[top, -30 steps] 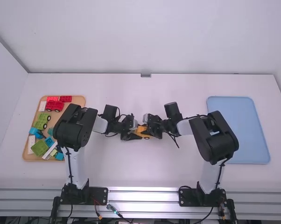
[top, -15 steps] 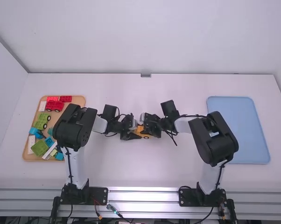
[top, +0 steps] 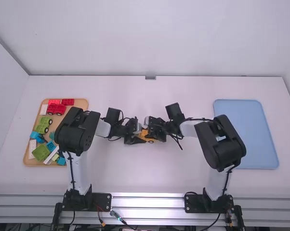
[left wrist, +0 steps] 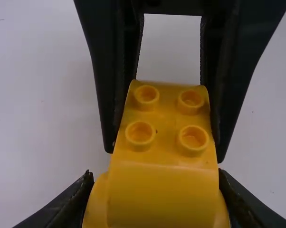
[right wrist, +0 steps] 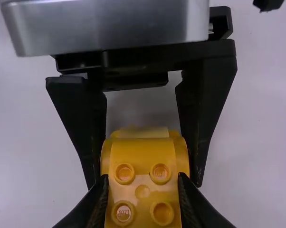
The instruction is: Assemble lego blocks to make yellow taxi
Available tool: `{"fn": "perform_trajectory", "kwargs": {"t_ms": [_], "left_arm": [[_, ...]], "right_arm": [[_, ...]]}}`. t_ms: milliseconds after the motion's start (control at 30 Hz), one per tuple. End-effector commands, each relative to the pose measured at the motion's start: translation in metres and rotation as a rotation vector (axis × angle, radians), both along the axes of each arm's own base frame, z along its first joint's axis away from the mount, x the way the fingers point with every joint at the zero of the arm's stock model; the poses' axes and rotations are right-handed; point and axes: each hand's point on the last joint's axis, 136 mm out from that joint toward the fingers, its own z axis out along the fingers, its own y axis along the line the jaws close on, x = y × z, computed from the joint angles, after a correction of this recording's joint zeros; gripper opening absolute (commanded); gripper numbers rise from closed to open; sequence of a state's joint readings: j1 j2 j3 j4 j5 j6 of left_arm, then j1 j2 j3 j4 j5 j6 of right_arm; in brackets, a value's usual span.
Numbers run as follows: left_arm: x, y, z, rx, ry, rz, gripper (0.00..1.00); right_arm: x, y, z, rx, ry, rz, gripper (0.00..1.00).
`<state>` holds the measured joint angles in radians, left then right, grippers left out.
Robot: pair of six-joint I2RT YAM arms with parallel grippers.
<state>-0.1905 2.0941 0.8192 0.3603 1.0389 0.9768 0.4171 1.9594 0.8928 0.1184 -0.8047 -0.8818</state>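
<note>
The left hand and right hand faced each other at a yellow-orange toy car near the middle of the white worktop. At left, a tan tray held red, green, blue and white blocks; at right lay a pale blue tray.
</note>
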Motion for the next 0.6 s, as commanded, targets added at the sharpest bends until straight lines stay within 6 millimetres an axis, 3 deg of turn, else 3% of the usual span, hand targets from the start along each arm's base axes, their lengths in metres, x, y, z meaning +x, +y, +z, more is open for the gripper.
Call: {"fn": "perform_trajectory", "kwargs": {"t_ms": [0, 233, 567], "left_arm": [[-0.0078, -0.0028, -0.0116, 0.035, 0.046, 0.006, 0.41], [-0.0069, -0.0015, -0.0115, 0.035, 0.046, 0.010, 0.39], [-0.0077, -0.0028, -0.0116, 0.035, 0.046, 0.006, 0.38]], "right_arm": [[-0.0083, -0.0194, -0.0504, -0.190, 0.070, -0.083, 0.20], [-0.0063, -0.0182, -0.0487, -0.185, 0.064, -0.083, 0.33], [-0.0014, -0.0154, -0.0441, -0.180, 0.067, -0.086, 0.39]]}}
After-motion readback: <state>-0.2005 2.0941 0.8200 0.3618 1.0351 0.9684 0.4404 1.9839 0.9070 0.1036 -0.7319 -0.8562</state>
